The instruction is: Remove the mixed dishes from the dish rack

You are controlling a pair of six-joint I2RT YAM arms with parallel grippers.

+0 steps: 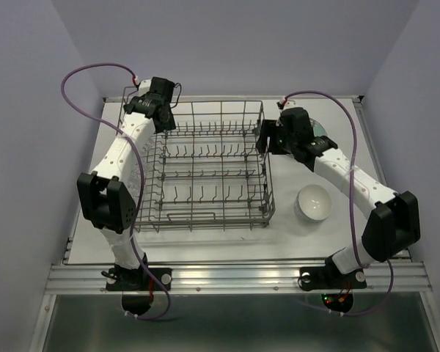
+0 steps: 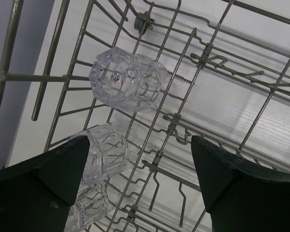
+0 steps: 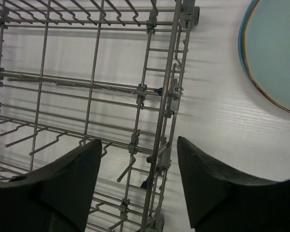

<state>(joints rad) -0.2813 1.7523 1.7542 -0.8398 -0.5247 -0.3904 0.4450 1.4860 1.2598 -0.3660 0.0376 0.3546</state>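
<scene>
left claw (image 2: 140,145) spread over dish rack (image 2: 203,53) corner, lying glasses (image 2: 128,79) crowding the room beneath | right claw (image 3: 138,145) wide astride rack side wall | clear desk (image 3: 217,106) lane between wall and plate (image 3: 275,53) | rack middle open from above

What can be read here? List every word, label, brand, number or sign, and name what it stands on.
None: no word, label, number or sign is readable in any view.
The dish rack, clear glasses, white bowl and pale green plate show no lettering.
The left arm and right arm bear only small dark dots, too small to read.
</scene>
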